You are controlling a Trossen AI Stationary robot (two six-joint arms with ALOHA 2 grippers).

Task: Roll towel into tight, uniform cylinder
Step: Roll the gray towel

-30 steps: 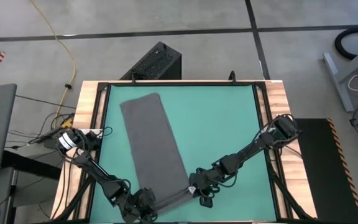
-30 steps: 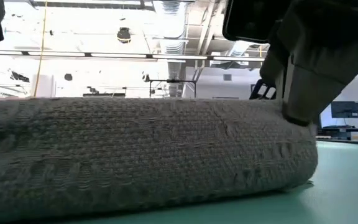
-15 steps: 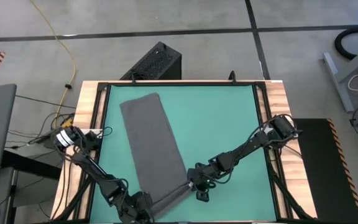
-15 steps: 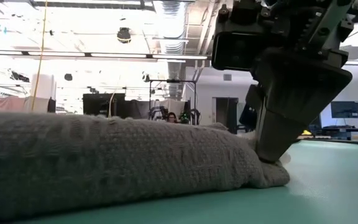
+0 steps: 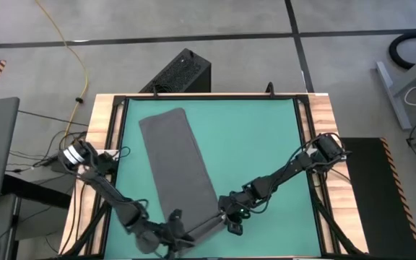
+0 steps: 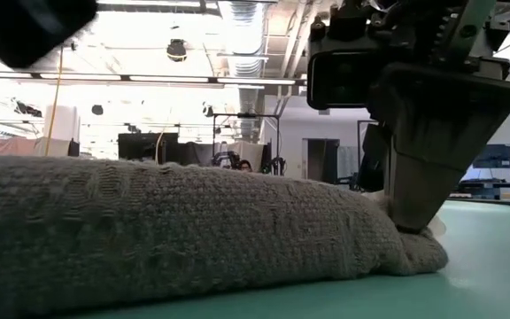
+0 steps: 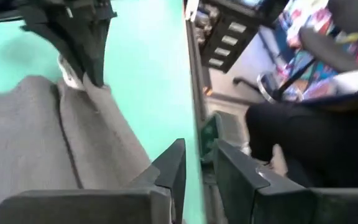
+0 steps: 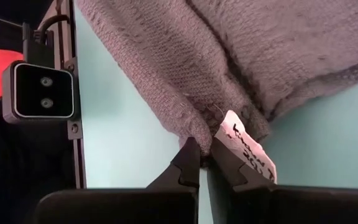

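At table's near edge, right fingers [image 8: 205,160] pinched on towel [image 5: 179,170] corner; left fingers [image 7: 199,163] apart, empty.

The towel [image 6: 193,226] is soft grey cloth with a coarse, nubbly woven texture, matt all over, and its small white tag [image 8: 247,149] looks like thin printed fabric or paper. The table [image 5: 258,137] has a smooth, matt green top, framed by pale wood planks with visible grain. The right gripper [image 8: 205,155] fingers look like hard, dark, slightly glossy plastic
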